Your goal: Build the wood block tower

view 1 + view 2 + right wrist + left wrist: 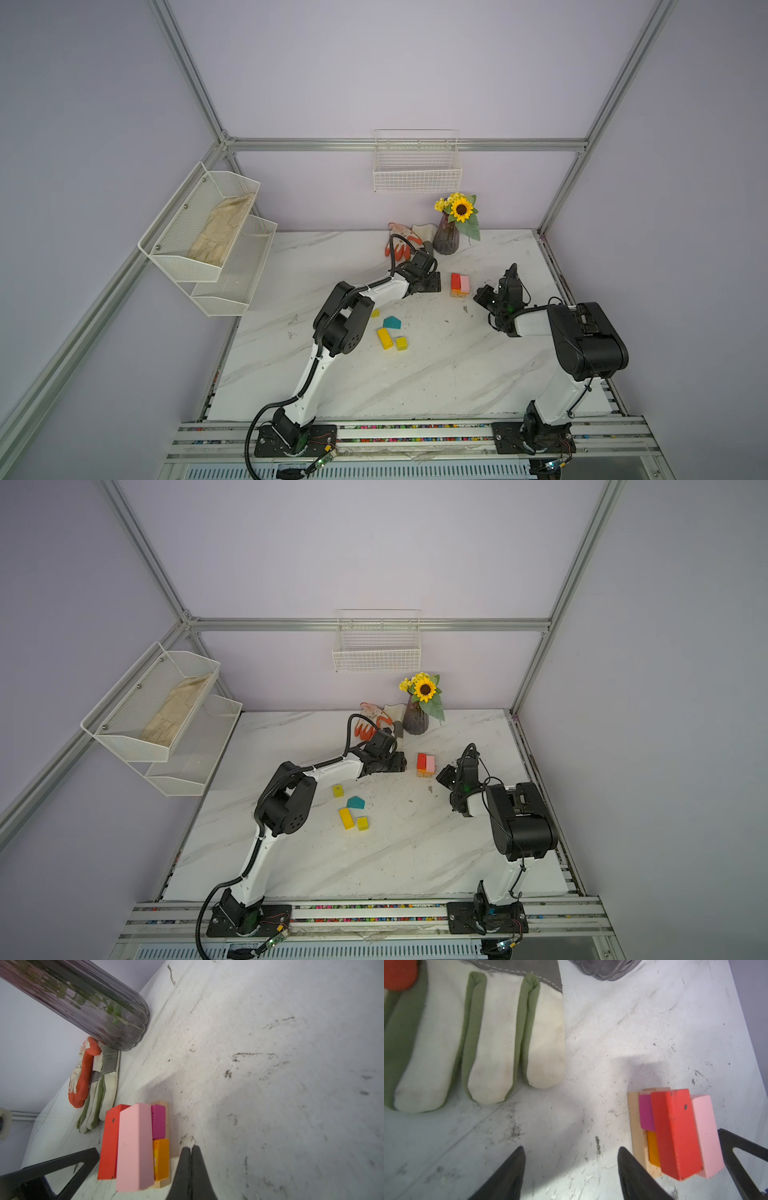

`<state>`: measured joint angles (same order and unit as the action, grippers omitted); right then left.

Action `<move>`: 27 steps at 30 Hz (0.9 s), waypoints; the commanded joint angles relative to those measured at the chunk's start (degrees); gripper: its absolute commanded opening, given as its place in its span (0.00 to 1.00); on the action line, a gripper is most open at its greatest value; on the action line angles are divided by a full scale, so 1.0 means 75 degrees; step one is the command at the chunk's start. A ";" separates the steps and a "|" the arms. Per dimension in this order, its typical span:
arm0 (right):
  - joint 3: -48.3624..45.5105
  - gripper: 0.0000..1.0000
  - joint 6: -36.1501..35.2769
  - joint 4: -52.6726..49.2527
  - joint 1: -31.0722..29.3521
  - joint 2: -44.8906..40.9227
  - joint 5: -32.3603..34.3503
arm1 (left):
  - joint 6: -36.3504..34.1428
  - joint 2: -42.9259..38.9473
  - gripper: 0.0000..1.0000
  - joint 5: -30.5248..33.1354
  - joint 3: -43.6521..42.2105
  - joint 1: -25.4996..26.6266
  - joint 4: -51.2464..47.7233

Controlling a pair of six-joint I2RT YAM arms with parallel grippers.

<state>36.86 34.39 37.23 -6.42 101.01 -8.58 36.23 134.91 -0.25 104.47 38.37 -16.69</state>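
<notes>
Left wrist view: tower [675, 1132] just beside left end effector [571, 1148], jaws apart.

Your two arms: white shells on black joints.
Your left arm [309, 376], lower centre in both top views, has white link covers, black joint housings, one drilled with small holes, and a black corrugated cable [252, 428] off its black base plate [266, 444]; your left gripper [570, 1147] ends in black tapered fingers [508, 1178]; your right arm [590, 345], lower right, matches, with thin black wires.
</notes>
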 commanded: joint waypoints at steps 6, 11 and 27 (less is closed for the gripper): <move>0.0258 0.00 -0.0121 -0.0224 -0.0068 0.0204 -0.0279 | -0.0160 0.0562 0.69 -0.0207 0.1282 0.0127 -0.0871; 0.0414 0.00 -0.0203 -0.0300 -0.0105 0.0346 -0.0366 | -0.0204 0.0753 0.69 -0.0192 0.1647 0.0157 -0.1054; 0.0843 0.00 -0.0411 -0.0454 -0.0153 0.0775 -0.0740 | -0.0225 0.0905 0.69 -0.0318 0.1855 0.0181 -0.1120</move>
<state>41.82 32.23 34.79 -7.16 106.04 -13.30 35.53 139.70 -0.91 113.82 39.20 -22.39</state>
